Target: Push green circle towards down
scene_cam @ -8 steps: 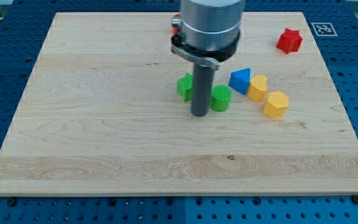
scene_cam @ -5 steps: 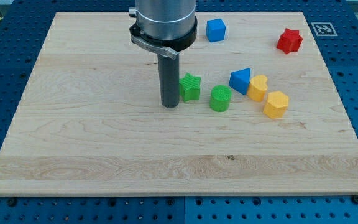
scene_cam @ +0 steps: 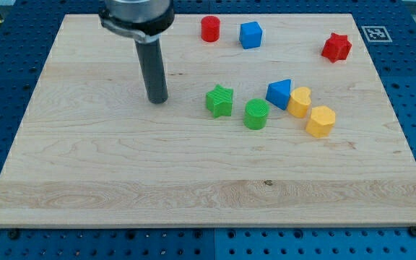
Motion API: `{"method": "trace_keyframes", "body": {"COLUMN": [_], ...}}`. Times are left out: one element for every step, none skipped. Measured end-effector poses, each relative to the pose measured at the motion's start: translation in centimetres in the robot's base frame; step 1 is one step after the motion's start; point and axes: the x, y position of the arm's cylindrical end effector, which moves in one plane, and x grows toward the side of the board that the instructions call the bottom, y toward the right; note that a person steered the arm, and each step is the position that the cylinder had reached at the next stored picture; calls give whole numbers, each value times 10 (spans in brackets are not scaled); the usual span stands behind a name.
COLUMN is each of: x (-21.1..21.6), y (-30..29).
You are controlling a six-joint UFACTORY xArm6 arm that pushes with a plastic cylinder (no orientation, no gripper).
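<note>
Just changed: over the last second I have carried my tip [scene_cam: 157, 100] from the middle of the board, where it stood between the two green blocks, out to the upper left of centre; it now rests on bare wood, well apart from every block.
Green circle: the green circle [scene_cam: 256, 114] sits just right of centre and has not shifted across the three pictures, with the green star [scene_cam: 220, 100] just beside it to its upper left.
Meaning for the task: nothing has gone downward yet; I judge this a swing away to reposition, and I still need to bring the tip round above the circle before pushing it toward the bottom of the frame.
Newly uncovered: the arm's retreat has bared a red cylinder [scene_cam: 210, 29] and a blue cube [scene_cam: 250, 34] near the top edge.
Neighbours: a blue triangle [scene_cam: 280, 92], a yellow heart [scene_cam: 300, 101] and a yellow hexagon [scene_cam: 321, 120] trail off to the circle's right; a red star [scene_cam: 336, 47] lies at upper right.
Claw: there is none, only the plain rod, so no open or closed state to report.
Hidden or cut off: the arm's upper body runs out of the top of the frame.
</note>
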Motion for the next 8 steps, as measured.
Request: {"method": "trace_keyframes", "body": {"x": [-15, -15, -15, -14, -9, 6, 26, 39], "y": [24, 57, 81, 106, 129, 140, 145, 152]}}
